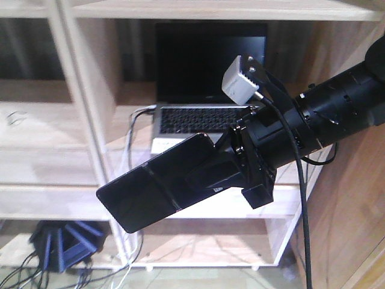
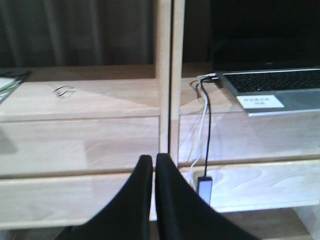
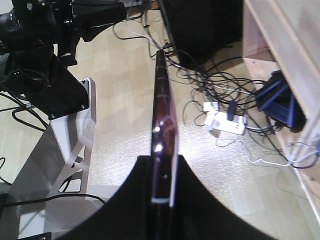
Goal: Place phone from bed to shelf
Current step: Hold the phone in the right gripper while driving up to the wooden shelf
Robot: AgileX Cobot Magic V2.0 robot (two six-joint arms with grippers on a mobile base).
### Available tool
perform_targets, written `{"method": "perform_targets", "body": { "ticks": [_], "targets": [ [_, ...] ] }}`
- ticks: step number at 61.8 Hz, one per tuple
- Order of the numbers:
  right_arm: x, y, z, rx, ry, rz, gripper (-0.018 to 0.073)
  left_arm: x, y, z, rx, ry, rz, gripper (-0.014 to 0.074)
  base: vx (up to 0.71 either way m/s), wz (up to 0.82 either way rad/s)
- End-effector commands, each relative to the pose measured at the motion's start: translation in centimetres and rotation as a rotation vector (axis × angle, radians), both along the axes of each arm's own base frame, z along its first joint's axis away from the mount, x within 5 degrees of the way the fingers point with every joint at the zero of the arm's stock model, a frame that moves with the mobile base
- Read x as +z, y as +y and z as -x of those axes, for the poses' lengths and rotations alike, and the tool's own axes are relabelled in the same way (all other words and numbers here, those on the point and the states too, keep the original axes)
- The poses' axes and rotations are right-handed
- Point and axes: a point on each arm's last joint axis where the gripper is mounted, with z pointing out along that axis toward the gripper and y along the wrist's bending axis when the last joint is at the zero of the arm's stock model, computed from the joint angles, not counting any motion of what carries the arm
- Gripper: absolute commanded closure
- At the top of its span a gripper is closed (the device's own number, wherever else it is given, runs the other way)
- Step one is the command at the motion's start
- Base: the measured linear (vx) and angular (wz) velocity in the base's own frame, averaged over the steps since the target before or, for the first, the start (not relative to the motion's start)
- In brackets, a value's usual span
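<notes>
My right hand (image 1: 201, 171) clamps the phone (image 1: 144, 195) in mid-air before the shelf (image 1: 48, 201); my left hand (image 2: 154, 165) has its fingers together.

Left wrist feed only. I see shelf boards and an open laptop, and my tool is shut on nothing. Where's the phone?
Observer: It's in the right tool. The phone hangs in the air in front of the shelf, tilted with its free end lower.
Operator: Grip centred?
Observer: No. The tool clamps one end. In the right wrist view most of the phone sticks out past the fingers.
Operator: Over a board yet?
Observer: Doesn't look like it. In the right wrist view there's floor and loose cables behind the phone, with the shelf off to one side.
</notes>
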Motion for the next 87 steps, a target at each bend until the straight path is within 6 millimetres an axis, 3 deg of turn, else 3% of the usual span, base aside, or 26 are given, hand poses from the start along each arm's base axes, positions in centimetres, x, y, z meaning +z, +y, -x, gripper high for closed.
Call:
{"method": "perform_targets", "body": {
  "ticks": [1, 87],
  "targets": [
    [2.30, 0.00, 1.37, 0.051, -0.009, -0.089, 0.0561, 0.62, 0.07, -0.06, 0.010, -0.073, 0.017, 0.0596, 0.22, -0.23],
    [2.30, 0.00, 1.37, 0.051, -0.009, -0.089, 0.0561, 0.62, 0.07, -0.06, 0.010, -0.073, 0.017, 0.0596, 0.15, -0.03]
  ]
}}
